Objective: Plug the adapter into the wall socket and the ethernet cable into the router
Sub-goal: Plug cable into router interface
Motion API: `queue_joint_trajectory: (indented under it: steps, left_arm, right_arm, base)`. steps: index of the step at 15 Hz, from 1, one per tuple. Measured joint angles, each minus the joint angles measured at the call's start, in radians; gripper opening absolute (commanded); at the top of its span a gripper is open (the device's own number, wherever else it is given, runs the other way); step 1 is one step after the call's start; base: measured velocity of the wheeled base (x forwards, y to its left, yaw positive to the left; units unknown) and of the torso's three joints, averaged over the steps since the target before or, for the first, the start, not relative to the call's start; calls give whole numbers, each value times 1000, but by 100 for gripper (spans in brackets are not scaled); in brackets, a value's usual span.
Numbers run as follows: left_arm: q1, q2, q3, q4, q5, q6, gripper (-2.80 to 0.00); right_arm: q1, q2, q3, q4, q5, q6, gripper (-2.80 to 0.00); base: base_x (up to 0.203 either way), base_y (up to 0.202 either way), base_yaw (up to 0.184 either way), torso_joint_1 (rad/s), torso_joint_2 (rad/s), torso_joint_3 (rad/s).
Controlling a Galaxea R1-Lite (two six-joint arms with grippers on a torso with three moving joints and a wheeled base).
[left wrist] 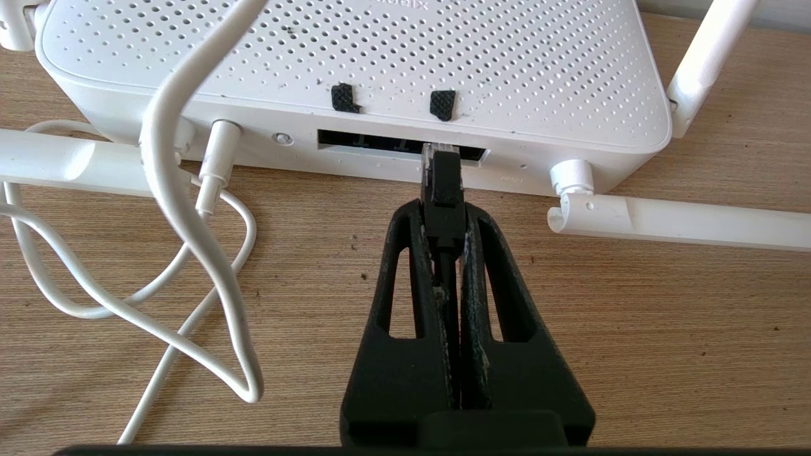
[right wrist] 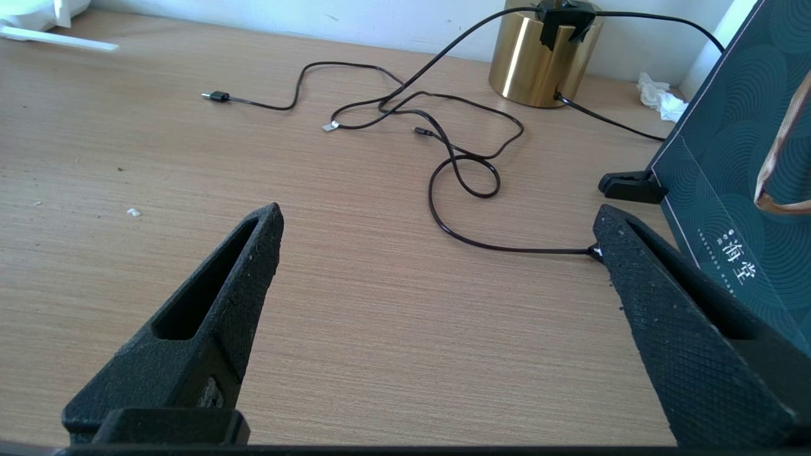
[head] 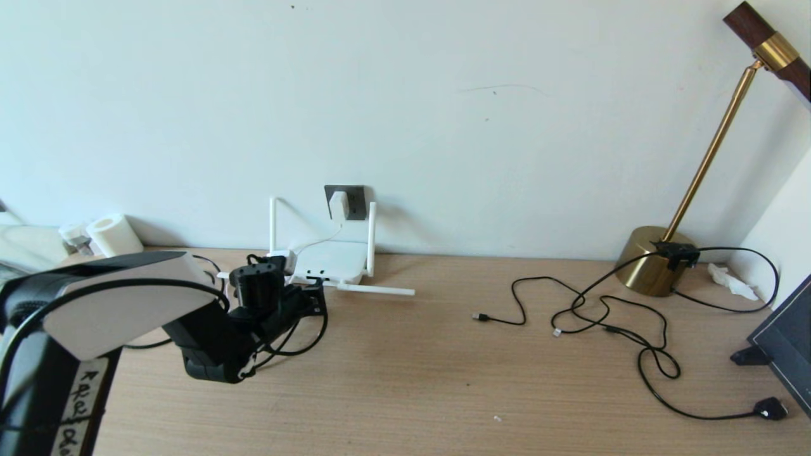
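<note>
Left gripper (left wrist: 443, 218) clamps the ethernet cable (left wrist: 442, 190); its plug tip seemingly enters the router (left wrist: 355, 69) port directly ahead.

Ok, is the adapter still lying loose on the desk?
No. In the head view the adapter sits plugged into the wall socket above the router, its white cord hanging down.
</note>
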Motion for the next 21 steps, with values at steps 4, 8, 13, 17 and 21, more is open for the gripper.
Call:
queue_joint_trajectory:
  steps: [4, 8, 13, 17, 21]
  left_arm:
    - [1, 0, 2, 0, 0, 0, -280]
    - [0, 0, 2, 0, 0, 0, -280]
    - [1, 3, -3, 0, 0, 0, -280]
    - [1, 8, -11, 3, 0, 0, -280]
    - [1, 8, -15, 11, 0, 0, -280]
  right_arm:
    - [0, 0, 0, 0, 0, 0, 0]
    - [0, 0, 0, 0, -1, 0, 0]
    - [0, 0, 0, 0, 0, 0, 0]
    - [0, 0, 0, 0, 0, 0, 0]
    - [0, 0, 0, 0, 0, 0, 0]
  base:
    - [0, 0, 0, 0, 0, 0]
    - [0, 0, 0, 0, 0, 0]
    - [0, 0, 0, 0, 0, 0]
    - [0, 0, 0, 0, 0, 0]
    - [0, 0, 0, 0, 0, 0]
